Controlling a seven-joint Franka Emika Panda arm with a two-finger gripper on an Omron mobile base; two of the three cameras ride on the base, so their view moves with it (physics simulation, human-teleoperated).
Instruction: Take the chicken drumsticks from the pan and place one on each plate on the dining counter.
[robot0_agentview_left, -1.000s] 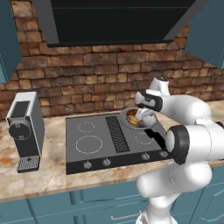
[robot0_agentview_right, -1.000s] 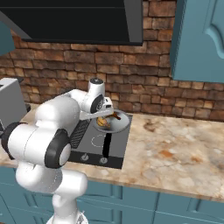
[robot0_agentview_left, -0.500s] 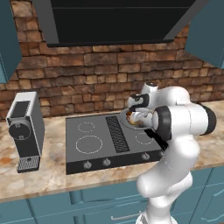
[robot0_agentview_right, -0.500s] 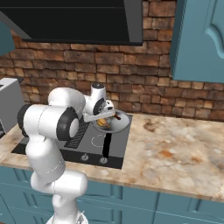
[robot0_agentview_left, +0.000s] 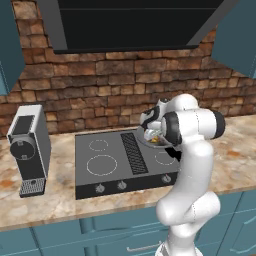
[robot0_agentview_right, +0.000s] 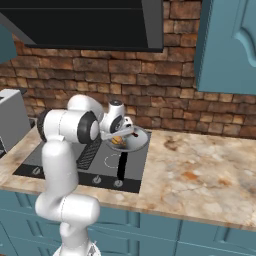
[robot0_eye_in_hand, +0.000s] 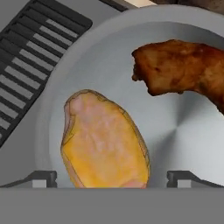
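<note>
The grey pan (robot0_eye_in_hand: 183, 131) sits on the stovetop's right side, also visible as the pan (robot0_agentview_right: 135, 145) with its black handle (robot0_agentview_right: 121, 167) pointing toward the front. Two chicken drumsticks lie in it: a golden-yellow one (robot0_eye_in_hand: 103, 142) and a dark brown one (robot0_eye_in_hand: 183, 65). My gripper (robot0_eye_in_hand: 114, 179) hangs open just above the pan, and the golden drumstick's near end lies between its fingertips (robot0_eye_in_hand: 43, 178). From the base the gripper (robot0_agentview_left: 151, 129) is over the pan (robot0_agentview_left: 156, 142), and the gripper (robot0_agentview_right: 123, 131) is above a drumstick (robot0_agentview_right: 118, 141). The plates and dining counter are out of view.
The black stovetop (robot0_agentview_left: 110, 162) with front knobs lies in a marble wall counter (robot0_agentview_right: 200, 175). A grey coffee machine (robot0_agentview_left: 30, 147) stands at the left. A brick wall and range hood (robot0_agentview_left: 130, 25) are behind; teal cabinets (robot0_agentview_right: 230, 45) hang above right.
The arm's elbow has swung from the right side toward the middle, in front of the pan. The gripper has stayed open over the pan and come lower.
</note>
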